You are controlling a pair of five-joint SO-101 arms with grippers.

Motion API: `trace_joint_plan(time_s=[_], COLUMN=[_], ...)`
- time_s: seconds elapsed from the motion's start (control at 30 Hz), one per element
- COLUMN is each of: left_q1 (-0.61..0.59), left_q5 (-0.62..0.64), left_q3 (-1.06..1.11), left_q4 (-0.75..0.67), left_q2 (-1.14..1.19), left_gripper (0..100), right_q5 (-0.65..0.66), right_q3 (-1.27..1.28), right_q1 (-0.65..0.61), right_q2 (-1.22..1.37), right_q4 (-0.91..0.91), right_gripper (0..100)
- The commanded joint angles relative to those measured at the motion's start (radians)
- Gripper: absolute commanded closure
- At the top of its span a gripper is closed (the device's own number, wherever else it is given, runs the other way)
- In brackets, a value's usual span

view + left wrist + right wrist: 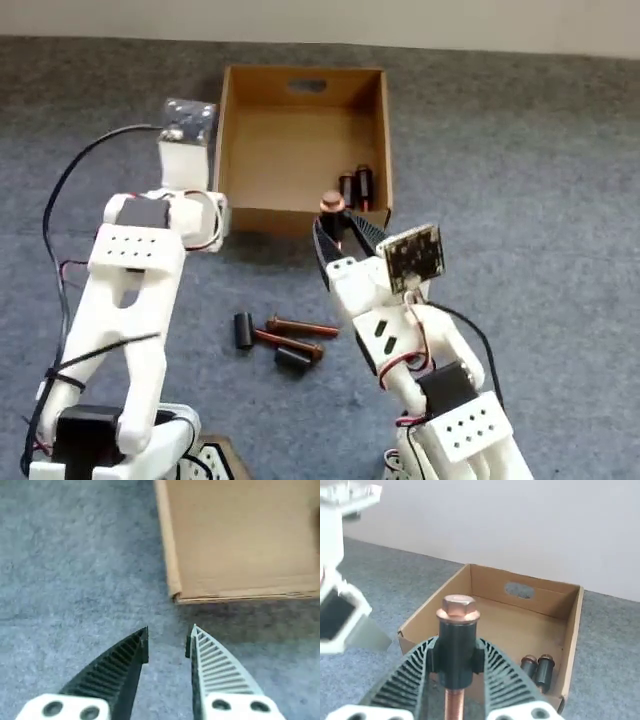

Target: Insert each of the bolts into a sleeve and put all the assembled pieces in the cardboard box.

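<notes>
My right gripper (pixel 338 230) (pixel 455 655) is shut on a black sleeve (pixel 454 647) with a copper bolt (pixel 458 608) through it. It holds the piece upright just above the front wall of the cardboard box (pixel 228 140) (pixel 572 630). Two assembled pieces (pixel 355 185) (pixel 537 670) lie in the box's front right corner. Two loose copper bolts (pixel 300 327) and two black sleeves (pixel 243 330) rest on the carpet in front of the box. My left gripper (pixel 167 635) hangs open and holds nothing, over the carpet by the box's front left corner (pixel 172 592).
Grey carpet covers the table all round. The left arm (pixel 140 260) stands close against the box's left side. Open carpet lies to the right of the box and at the far left.
</notes>
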Motion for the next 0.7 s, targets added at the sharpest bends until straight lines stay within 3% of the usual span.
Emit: trace_joint_plan(time_s=[0.0,0.3,0.5,0.67], left_q1=[-0.019,-0.021,-0.021,-0.019], left_q5=[-0.005,-0.005,-0.003,-0.003], left_q3=[0.076,0.248,0.262,0.262], left_q4=[-0.12,-0.345,-0.356,-0.353], left_q2=[-0.002,0.001,0.002,0.002], left_gripper=[86,86,86,86], right_q5=[-0.011,-0.012,-0.014,-0.16], right_q3=[-0.203,-0.654,-1.007,-1.264], right_q1=[-0.004,0.001,0.03,0.128], right_q2=[0.179,0.794,1.173,1.477], right_q4=[0.007,0.007,0.008,0.028], right_gripper=[99.3,99.3,99.3,99.3])
